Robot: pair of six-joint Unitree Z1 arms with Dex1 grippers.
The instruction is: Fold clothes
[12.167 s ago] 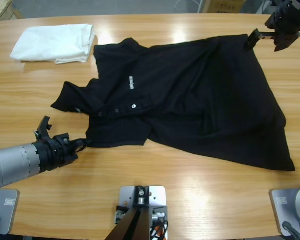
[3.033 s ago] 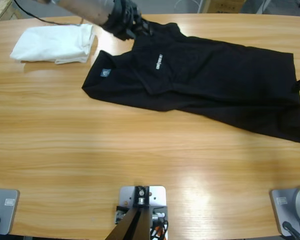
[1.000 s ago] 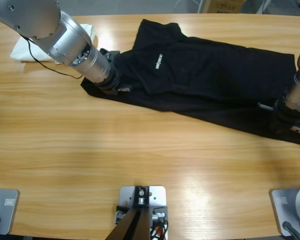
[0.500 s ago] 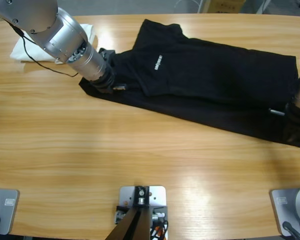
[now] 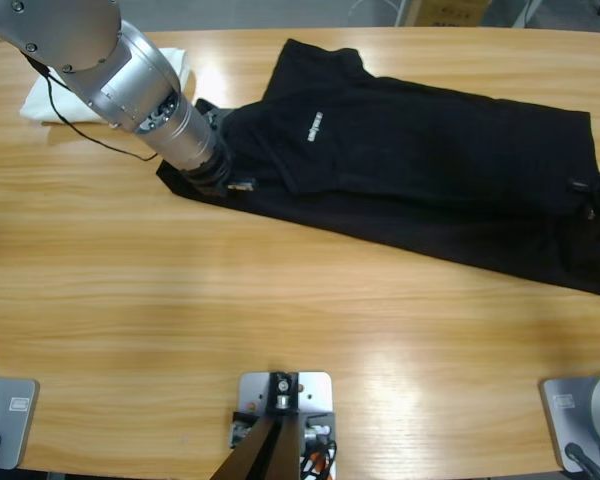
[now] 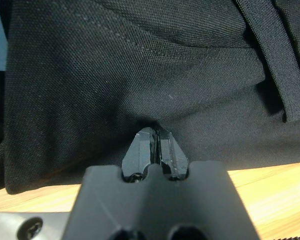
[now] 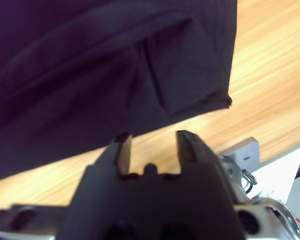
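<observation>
The black polo shirt (image 5: pixel 410 170) lies across the far half of the table, its long axis running from about ten o'clock at the collar end to four o'clock at the hem. The left gripper (image 6: pixel 154 150), jaws pinched together on the shirt's near edge at the collar end, comes in from ten o'clock on a steeply slanted forearm. The right gripper (image 7: pixel 152 142) hangs with jaws apart just off the hem corner at three o'clock, holding nothing, so the left arm seems set to lead the coming fold.

Silver arm (image 5: pixel 110 70), black cable (image 5: pixel 80 125), black tool (image 6: pixel 155 150).
</observation>
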